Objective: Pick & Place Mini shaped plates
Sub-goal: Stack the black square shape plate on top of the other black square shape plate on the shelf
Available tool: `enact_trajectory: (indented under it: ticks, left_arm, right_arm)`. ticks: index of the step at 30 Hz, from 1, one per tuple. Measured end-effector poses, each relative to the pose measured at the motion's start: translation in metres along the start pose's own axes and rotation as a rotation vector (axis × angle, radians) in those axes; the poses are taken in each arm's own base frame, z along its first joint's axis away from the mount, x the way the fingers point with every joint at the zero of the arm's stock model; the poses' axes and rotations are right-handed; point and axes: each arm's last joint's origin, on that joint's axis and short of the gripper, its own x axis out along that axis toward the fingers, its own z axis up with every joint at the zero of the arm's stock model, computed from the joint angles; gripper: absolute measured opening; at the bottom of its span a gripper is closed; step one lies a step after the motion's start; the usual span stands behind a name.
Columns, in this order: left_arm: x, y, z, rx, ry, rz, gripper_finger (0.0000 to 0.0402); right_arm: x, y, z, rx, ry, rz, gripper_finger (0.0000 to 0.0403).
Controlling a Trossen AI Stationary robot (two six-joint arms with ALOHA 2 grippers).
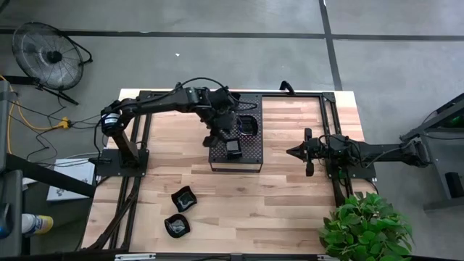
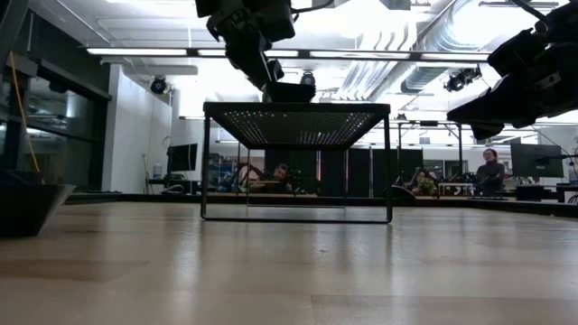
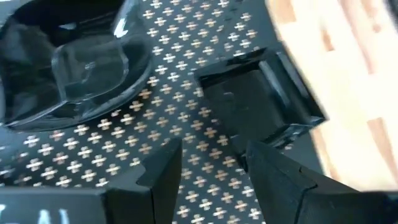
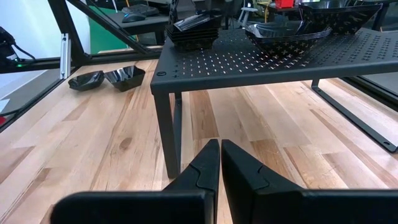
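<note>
The left gripper (image 3: 208, 165) hangs low over the perforated black tray (image 1: 249, 151), with its two dark fingers (image 3: 163, 177) spread apart and nothing between them. Just in front of the fingers, in the left wrist view, sits a small square plate (image 3: 258, 99): glossy black, with a flat bottom and low straight walls that turn up at the edges. It rests on the tray near the tray's edge, beside the bare wood of the table (image 1: 283, 188). In the high view the same square plate (image 1: 233, 149) is just beside the left gripper (image 1: 230, 142).

Farther on the tray lies a rounded plate (image 3: 78, 59), also glossy black, with a wavy rim and bright reflections on its inside; it looks like several plates nested together. From the right wrist view, small stacks of such plates (image 4: 286, 28) stand on the tray's top.

Two more mini plates lie on the table, well apart from the tray, near the table's front edge: one (image 1: 183, 199) slightly nearer to the tray and the other (image 1: 177, 225) just beside it.

The right gripper (image 4: 220, 163) waits at the right side of the table, above the wood, with its fingers pressed together and empty.
</note>
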Motion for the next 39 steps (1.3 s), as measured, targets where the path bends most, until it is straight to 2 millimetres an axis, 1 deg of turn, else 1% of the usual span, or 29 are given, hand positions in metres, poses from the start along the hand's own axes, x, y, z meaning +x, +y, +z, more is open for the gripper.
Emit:
enact_trajectory:
  ticks: [5,17,26,29,36,39]
  left_arm:
    - [-0.0001,0.0019,-0.0005,0.002,0.027,0.062,0.0176]
    - [0.0,-0.0008,0.0007,0.001,-0.018,-0.03,0.0176]
    - [-0.0001,-0.0015,0.0009,0.001,-0.028,-0.052,0.0176]
    - [-0.0001,-0.0014,0.0009,0.001,-0.028,-0.052,0.0164]
    - [-0.0001,-0.0015,0.001,0.001,-0.029,-0.054,0.0114]
    - [-0.0001,-0.0016,0.001,0.001,-0.031,-0.057,0.0098]
  right_arm:
    - [0.0,0.0,0.0001,0.0,0.0,0.0,0.0012]
    - [0.0,0.0,0.0001,0.0,0.0,0.0,0.0012]
    - [0.0,0.0,0.0001,0.0,0.0,0.0,0.0012]
    - [0.0,0.0,0.0001,0.0,0.0,0.0,0.0012]
    - [0.0,0.0,0.0001,0.0,0.0,0.0,0.0012]
    - [0.0,0.0,0.0001,0.0,0.0,0.0,0.0012]
